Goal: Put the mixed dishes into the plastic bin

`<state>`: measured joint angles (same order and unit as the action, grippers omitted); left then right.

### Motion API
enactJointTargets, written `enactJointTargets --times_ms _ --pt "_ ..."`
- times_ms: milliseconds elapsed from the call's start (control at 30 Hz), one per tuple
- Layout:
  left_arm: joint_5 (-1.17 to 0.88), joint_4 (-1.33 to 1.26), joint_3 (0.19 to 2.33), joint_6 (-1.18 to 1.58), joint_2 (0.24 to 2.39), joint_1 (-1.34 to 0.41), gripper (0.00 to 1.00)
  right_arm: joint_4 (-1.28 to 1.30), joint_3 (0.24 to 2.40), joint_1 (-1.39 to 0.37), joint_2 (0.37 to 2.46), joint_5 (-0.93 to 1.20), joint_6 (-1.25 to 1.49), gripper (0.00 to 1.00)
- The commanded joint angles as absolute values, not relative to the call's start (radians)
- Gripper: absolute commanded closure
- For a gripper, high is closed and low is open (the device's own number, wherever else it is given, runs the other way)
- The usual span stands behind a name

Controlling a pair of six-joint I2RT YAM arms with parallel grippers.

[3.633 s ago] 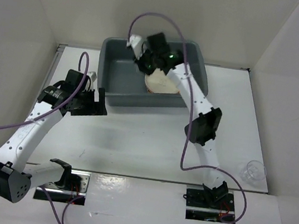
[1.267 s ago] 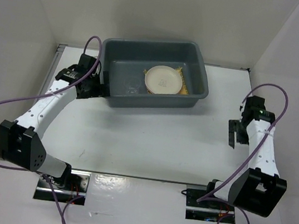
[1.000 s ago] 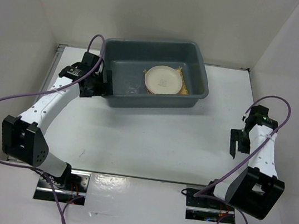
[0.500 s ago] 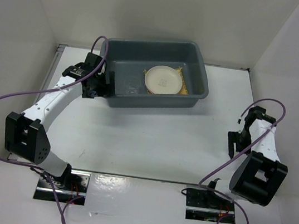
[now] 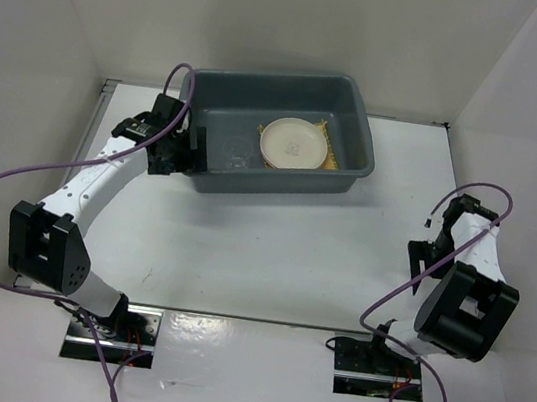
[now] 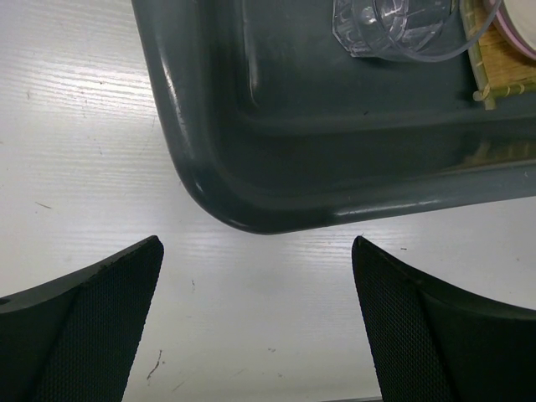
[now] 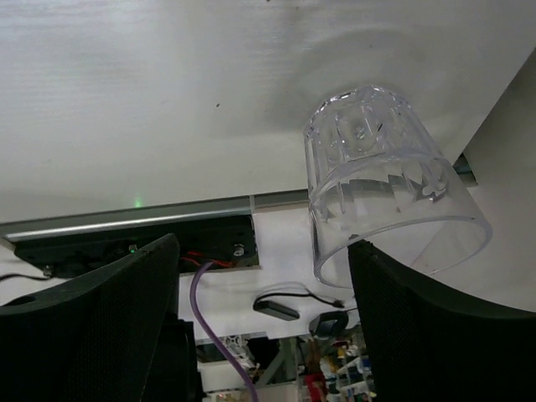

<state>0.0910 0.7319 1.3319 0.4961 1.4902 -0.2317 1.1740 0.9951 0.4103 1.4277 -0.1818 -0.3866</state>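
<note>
We see a white table (image 5: 271,252) with faint streaks and a few small dark scuffs (image 6: 156,365) on its top. The gray-blue plastic bin (image 5: 215,168) sits flat on it toward the far side, its long side running left to right and its rounded near-left corner resting on the bare surface. Near the right edge, close to the side wall, a clear faceted glass (image 7: 377,167) stands on its base. Along the near edge we see a thin metal strip (image 5: 261,319) running across.
</note>
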Motion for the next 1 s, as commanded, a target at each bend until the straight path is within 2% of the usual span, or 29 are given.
enactJointTargets --times_ms 0,33,133,333,400,467,533,567,667,700,800,867,967 --pt "0.089 0.709 1.33 0.474 1.483 -0.233 0.0 1.235 1.04 0.416 1.454 -0.147 -0.459 0.14" --pt "0.089 0.709 1.33 0.474 1.474 -0.233 0.0 1.235 1.04 0.425 1.468 -0.135 -0.459 0.18" --pt "0.089 0.709 1.321 0.474 1.474 -0.233 0.0 1.25 1.052 0.437 1.502 -0.115 -0.482 0.21" --pt "0.098 0.709 1.312 0.474 1.456 -0.233 0.0 1.214 1.029 0.448 1.523 -0.149 -0.491 0.21" --pt "0.098 0.709 1.301 0.474 1.443 -0.224 0.0 1.2 1.029 0.459 1.523 -0.149 -0.491 0.26" --pt "0.098 0.709 1.301 0.474 1.433 -0.224 0.0 1.189 1.02 0.459 1.534 -0.149 -0.491 0.35" --pt "0.107 0.709 1.29 0.474 1.424 -0.224 0.0 1.189 1.02 0.459 1.534 -0.149 -0.482 0.48" --pt "0.107 0.709 1.29 0.474 1.424 -0.224 0.0 1.189 1.02 0.459 1.534 -0.149 -0.482 0.66" --pt "0.107 0.709 1.281 0.474 1.414 -0.224 0.0 1.189 1.02 0.459 1.534 -0.149 -0.472 0.96" --pt "0.107 0.709 1.281 0.474 1.414 -0.224 0.0 1.189 1.02 0.459 1.534 -0.149 -0.463 1.0" --pt "0.107 0.709 1.281 0.474 1.414 -0.224 0.0 1.199 1.08 0.459 1.513 -0.14 -0.454 1.0" --pt "0.107 0.709 1.281 0.474 1.414 -0.224 0.0 1.245 1.195 0.459 1.5 -0.095 -0.454 1.0" --pt "0.117 0.709 1.281 0.474 1.393 -0.224 0.0 1.301 1.434 0.356 1.5 0.015 -0.419 1.0"
